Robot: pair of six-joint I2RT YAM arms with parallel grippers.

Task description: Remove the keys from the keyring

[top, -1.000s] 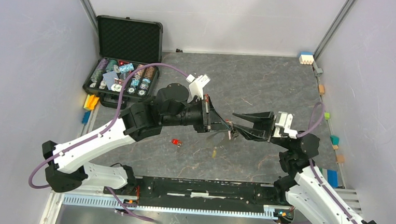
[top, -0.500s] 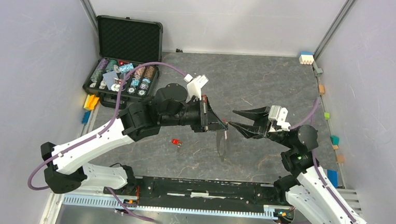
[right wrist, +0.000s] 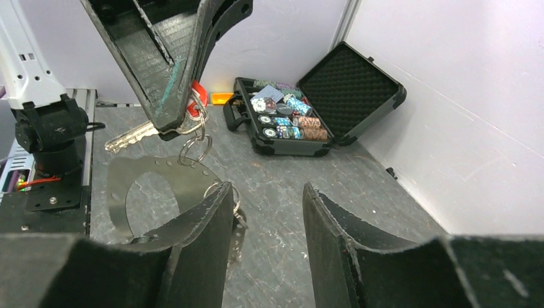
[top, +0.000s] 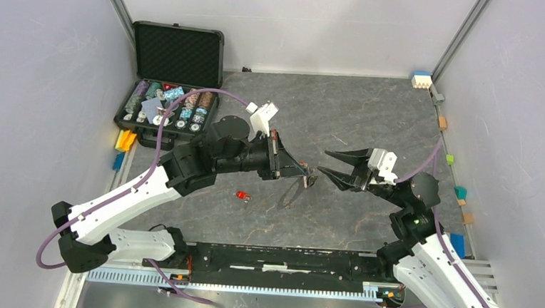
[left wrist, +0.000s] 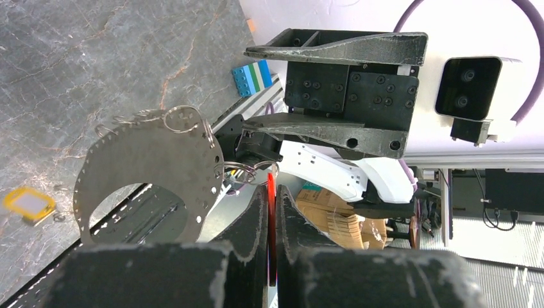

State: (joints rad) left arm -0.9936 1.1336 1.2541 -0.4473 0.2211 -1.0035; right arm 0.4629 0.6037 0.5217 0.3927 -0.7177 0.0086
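Hanging from a red-headed key (left wrist: 271,184) clamped in the left gripper (top: 305,176), the keyring (left wrist: 147,154) is faced by the part-open right gripper (top: 323,163).

Dark grey keyring (left wrist: 154,151) — a flat loop pierced along its edge — hangs off the desk (top: 372,117) by silver rings (left wrist: 238,171) from a red-headed key (right wrist: 136,134) pinched in the left pincer (left wrist: 270,192); a second red key (top: 243,195) lies loose below and a yellow-headed key (left wrist: 28,203) still hangs from the keyring.

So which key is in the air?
The red-headed silver key in the left end effector and the yellow key hanging from the keyring; the other red key lies on the table.
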